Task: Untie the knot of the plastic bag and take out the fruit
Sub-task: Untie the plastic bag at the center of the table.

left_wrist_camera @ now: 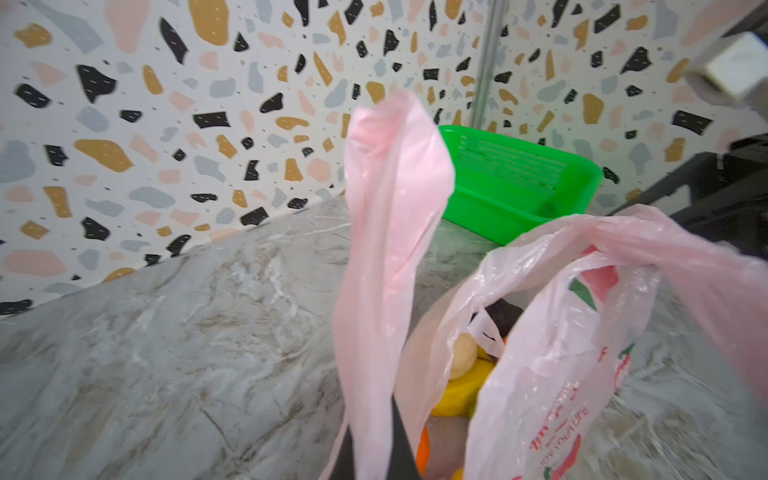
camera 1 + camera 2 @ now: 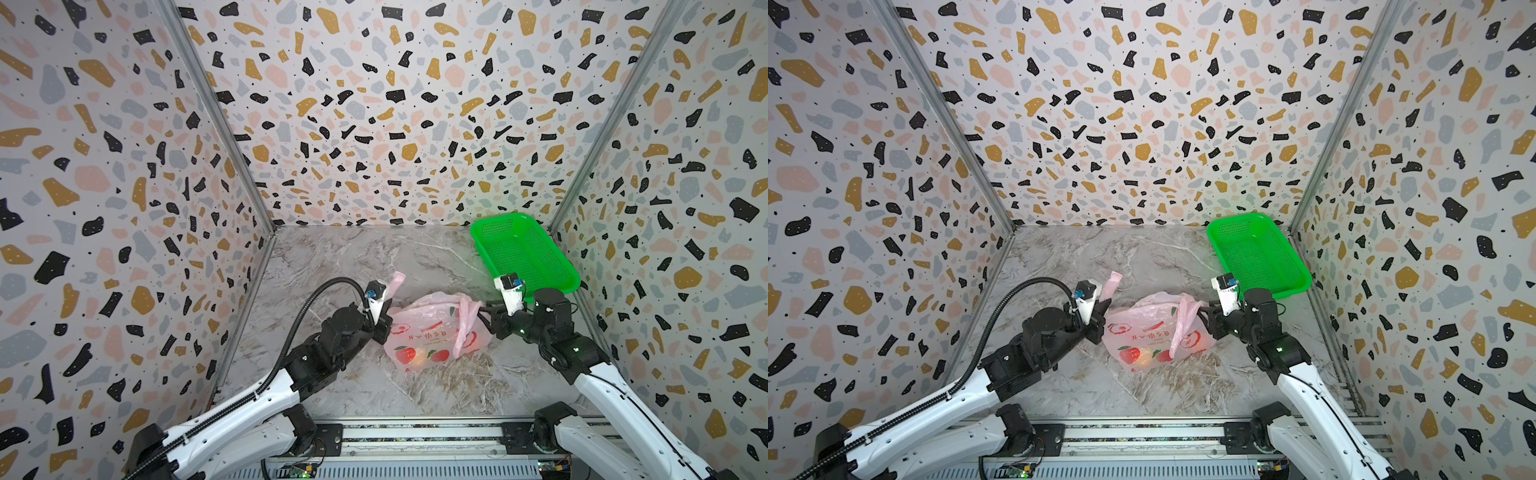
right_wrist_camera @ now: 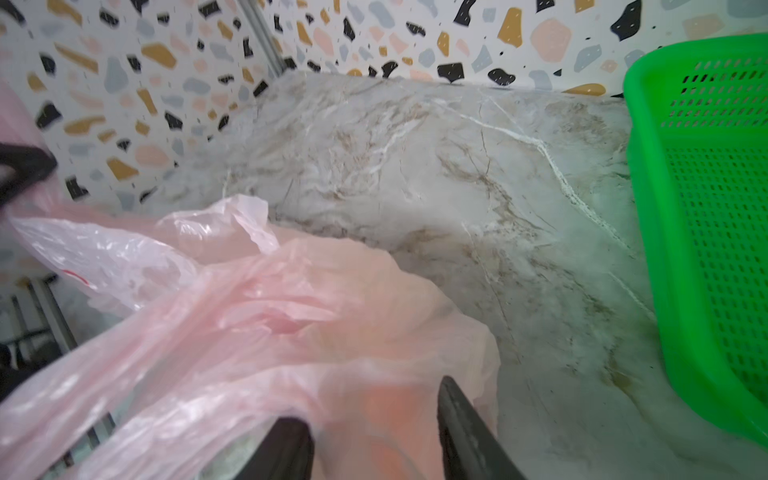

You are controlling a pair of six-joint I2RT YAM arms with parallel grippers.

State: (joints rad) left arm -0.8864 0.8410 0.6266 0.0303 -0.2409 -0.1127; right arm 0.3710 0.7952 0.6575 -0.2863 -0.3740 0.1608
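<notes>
Bag: we see the plastic bag [image 2: 432, 332] lying on the marble counter [image 2: 345, 257] between our two arms, its printed side up and its mouth turned toward the back wall.

Knot: we find no bunched lump where the handle loops would be tied; the two loops lie apart, so we judge the knot already undone.

Left gripper: our left gripper [image 2: 384, 320] is pinched shut on one handle loop [image 1: 386, 232], which stands up from the jaws in the left wrist view. We judge this hold is there to lift that side and keep the mouth of the bag gaping.

Right gripper: our right gripper [image 3: 374, 428] has its jaws parted about halfway, with pink film lying between and over them. We cannot tell whether they bear on the plastic, so we count nothing as held. The other handle loop [image 2: 467, 328] drapes loose across the bag just beside it.

Fruit: the fruit [image 1: 469, 374] sits inside the bag; through the open mouth we make out a cream piece, a yellow one, something dark and a sliver of orange.

Basket: the green basket [image 2: 528, 249] sits near the right arm, in the far corner of the counter, with no fruit in it that we can see, presumably to receive the fruit.

Next: we expect to reach into the mouth while the left side stays raised.
</notes>
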